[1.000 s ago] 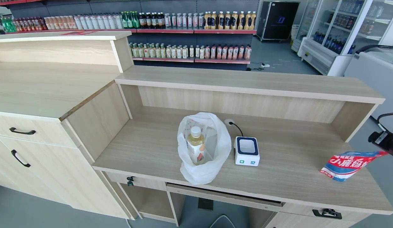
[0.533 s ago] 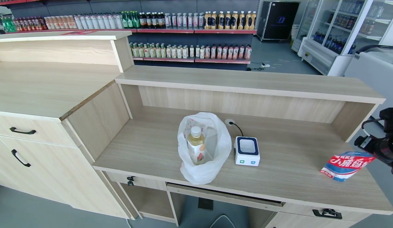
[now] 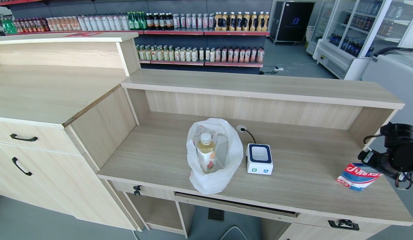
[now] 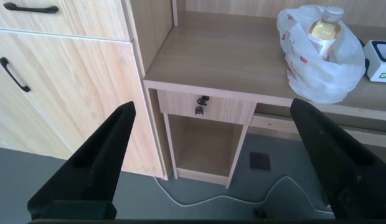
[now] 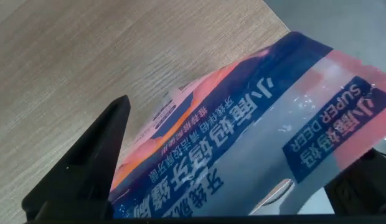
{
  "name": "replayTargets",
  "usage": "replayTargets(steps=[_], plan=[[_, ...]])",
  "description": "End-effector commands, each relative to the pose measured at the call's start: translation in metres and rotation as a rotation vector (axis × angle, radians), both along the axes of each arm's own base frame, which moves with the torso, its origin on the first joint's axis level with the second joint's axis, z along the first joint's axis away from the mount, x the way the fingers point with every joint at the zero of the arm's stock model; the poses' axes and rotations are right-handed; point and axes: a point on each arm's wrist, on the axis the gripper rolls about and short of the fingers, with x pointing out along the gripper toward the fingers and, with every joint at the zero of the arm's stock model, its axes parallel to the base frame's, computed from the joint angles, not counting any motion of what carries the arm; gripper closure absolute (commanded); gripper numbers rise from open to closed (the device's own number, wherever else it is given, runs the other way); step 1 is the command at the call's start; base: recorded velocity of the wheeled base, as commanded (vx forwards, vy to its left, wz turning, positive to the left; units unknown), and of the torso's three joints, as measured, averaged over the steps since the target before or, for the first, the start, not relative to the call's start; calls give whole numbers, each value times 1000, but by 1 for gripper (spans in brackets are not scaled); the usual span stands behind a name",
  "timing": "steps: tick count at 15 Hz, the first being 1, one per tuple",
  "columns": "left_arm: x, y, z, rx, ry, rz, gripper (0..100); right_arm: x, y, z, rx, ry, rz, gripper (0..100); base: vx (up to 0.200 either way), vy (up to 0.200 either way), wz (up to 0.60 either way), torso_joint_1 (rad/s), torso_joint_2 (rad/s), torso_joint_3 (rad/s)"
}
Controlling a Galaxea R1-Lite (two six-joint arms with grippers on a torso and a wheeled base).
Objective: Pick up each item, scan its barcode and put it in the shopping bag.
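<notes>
Hovering my right gripper [image 5: 224,180] wide open and empty astride the red-and-blue plastic pouch [image 3: 356,175] lying near the checkout counter's [image 3: 309,173] front right corner, I reckon it's light, floppy and slick, so pinching a flat sealed edge beats squeezing the middle.

A pale wood worktop [image 3: 303,156] sits under a raised ledge [image 3: 259,87], joined on the left to a taller cabinet [image 3: 43,100] with black drawer handles [image 3: 23,138]. Behind, red-edged shelves [image 3: 200,32] carry rows of bottles. Glass-door coolers [image 3: 356,30] and what may be a chest freezer [image 3: 393,76] stand to the right on a grey floor [image 3: 293,60].
</notes>
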Motion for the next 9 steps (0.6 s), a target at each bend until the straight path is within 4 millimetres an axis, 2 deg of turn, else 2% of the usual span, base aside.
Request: replayTargets(steps=[1,6,7,9], plan=[[0,0,0,0,-1,0,0,6,0,-25,10,49,13,0,0,0,0,0,0,0],[0,0,0,0,-1,0,0,18,12,-45,-29,52,85,0,0,0,0,0,0,0],[0,0,0,0,-1,0,0,19,13,-46,-41,64,101,100,0,0,0,0,0,0],[0,0,0,0,-1,0,0,18,15,-49,-69,98,137,100,0,0,0,0,0,0]])
